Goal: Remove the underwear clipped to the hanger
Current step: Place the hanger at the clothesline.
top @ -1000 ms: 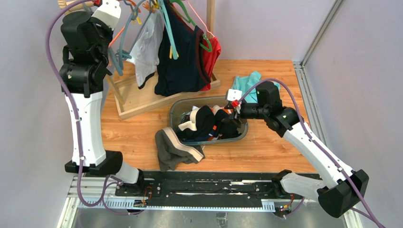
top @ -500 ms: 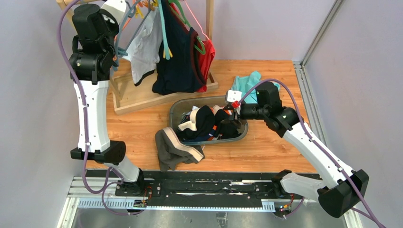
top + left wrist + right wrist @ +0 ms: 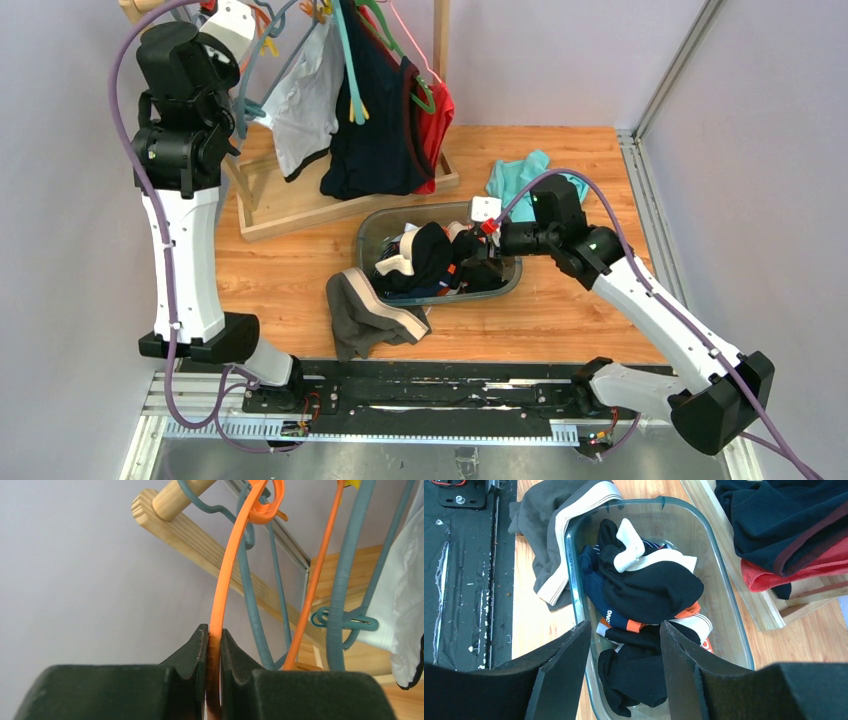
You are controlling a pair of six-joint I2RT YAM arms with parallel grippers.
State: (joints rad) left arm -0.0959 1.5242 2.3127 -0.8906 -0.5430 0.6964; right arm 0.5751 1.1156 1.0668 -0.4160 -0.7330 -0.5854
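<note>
Left hand (image 3: 214,635) pinches the orange hanger (image 3: 227,575), white-grey underwear (image 3: 400,605) dangling straight down just to its right, so it's way nearer than the right hand (image 3: 624,630) spread over the tub (image 3: 569,565).

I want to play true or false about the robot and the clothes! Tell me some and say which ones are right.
1. The left gripper is shut on an orange hanger. True.
2. The right gripper is holding black underwear. False: it is open and holds nothing, above the dish.
3. The dish is empty. False: a pile of underwear lies in it.
4. Grey briefs lie on the table, outside the dish, against its rim. True.
</note>
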